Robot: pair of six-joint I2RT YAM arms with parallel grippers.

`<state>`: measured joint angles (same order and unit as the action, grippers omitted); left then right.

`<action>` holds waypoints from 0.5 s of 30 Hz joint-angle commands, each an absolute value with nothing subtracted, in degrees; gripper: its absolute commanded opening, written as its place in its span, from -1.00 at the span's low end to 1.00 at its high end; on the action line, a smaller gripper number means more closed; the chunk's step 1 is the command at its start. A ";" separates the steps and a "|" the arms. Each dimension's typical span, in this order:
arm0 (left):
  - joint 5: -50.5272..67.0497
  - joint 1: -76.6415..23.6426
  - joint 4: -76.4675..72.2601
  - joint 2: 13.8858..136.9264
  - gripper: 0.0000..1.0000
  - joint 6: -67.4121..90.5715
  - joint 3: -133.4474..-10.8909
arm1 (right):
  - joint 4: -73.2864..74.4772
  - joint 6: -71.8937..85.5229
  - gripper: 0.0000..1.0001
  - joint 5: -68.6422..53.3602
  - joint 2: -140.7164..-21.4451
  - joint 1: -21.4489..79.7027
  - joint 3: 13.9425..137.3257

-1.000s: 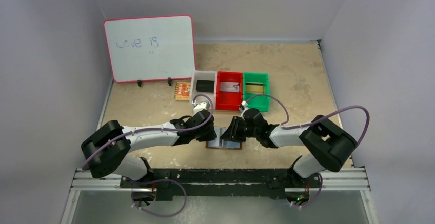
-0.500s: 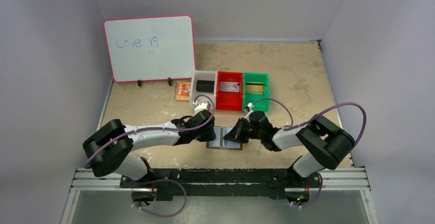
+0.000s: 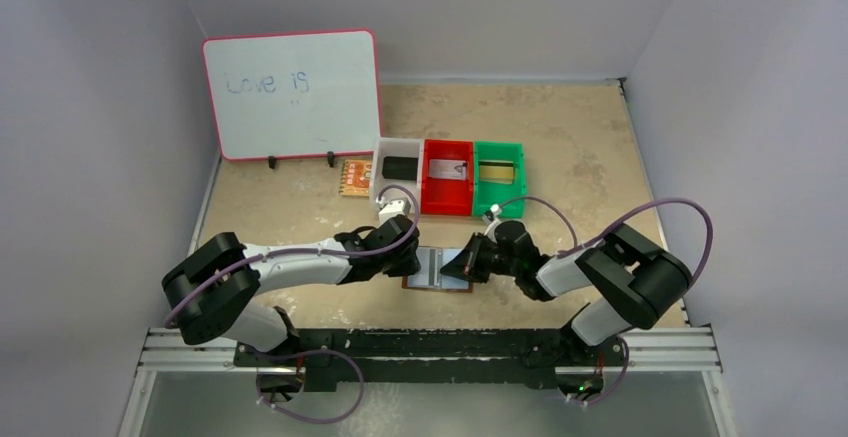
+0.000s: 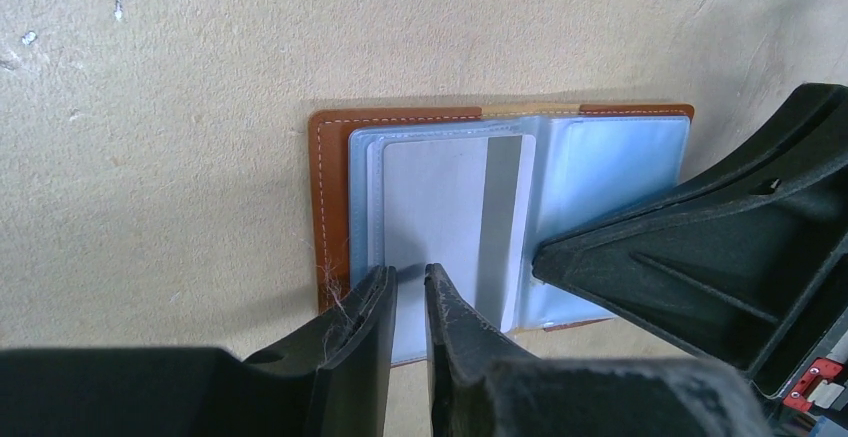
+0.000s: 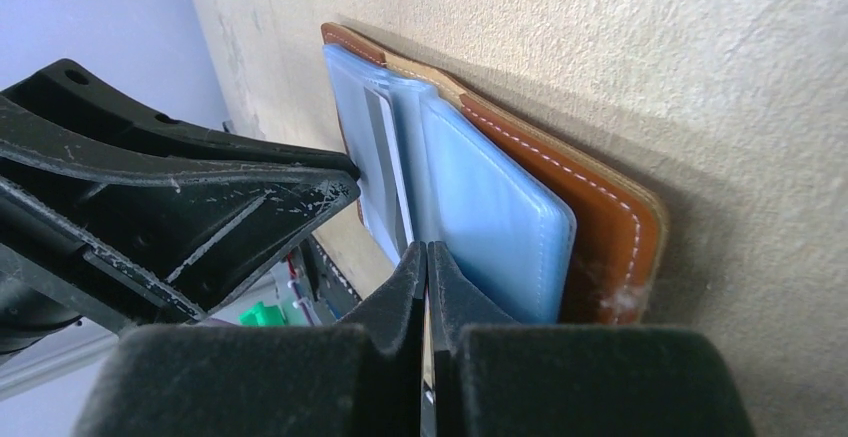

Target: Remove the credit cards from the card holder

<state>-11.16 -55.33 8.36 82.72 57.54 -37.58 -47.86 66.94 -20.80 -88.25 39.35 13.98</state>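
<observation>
card holder [image 4: 330, 207]: lay open and flat on the table [image 4: 180, 107], between left gripper [image 4: 408, 282] and right gripper [image 5: 427, 252], right under both sets of tips.
credit card [image 4: 440, 207]: pale with a dark stripe, in the blue-grey pocket panel just ahead of left gripper.
left gripper: fingers a narrow slit apart, nothing seen between, tips over the card's near edge.
right gripper: fingers pressed together, tips at the holder's fold. Anything pinched — could not tell.
bins [image 3: 446, 209]: white, red and green in a row, well beyond both grippers.
</observation>
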 commanded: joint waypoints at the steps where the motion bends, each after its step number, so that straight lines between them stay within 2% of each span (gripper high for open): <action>1: -13.89 -55.50 13.79 85.10 -0.64 56.71 -35.86 | -49.95 66.48 -0.89 -22.51 -86.62 38.67 13.36; 3: -13.36 -55.47 13.09 85.15 -0.65 56.60 -35.78 | -49.35 65.40 -0.75 -23.58 -87.16 38.67 14.41; 8: -13.12 -55.45 12.82 85.25 -0.69 56.58 -35.86 | -49.67 63.61 -0.64 -24.92 -89.56 38.67 16.97; 11: -13.18 -55.47 12.91 85.25 -0.70 56.70 -35.74 | -49.38 63.07 -0.43 -24.96 -90.72 38.67 17.88; 15: -13.10 -55.54 12.92 85.20 -0.72 56.76 -35.54 | -50.10 62.43 -0.40 -24.72 -93.05 38.67 18.87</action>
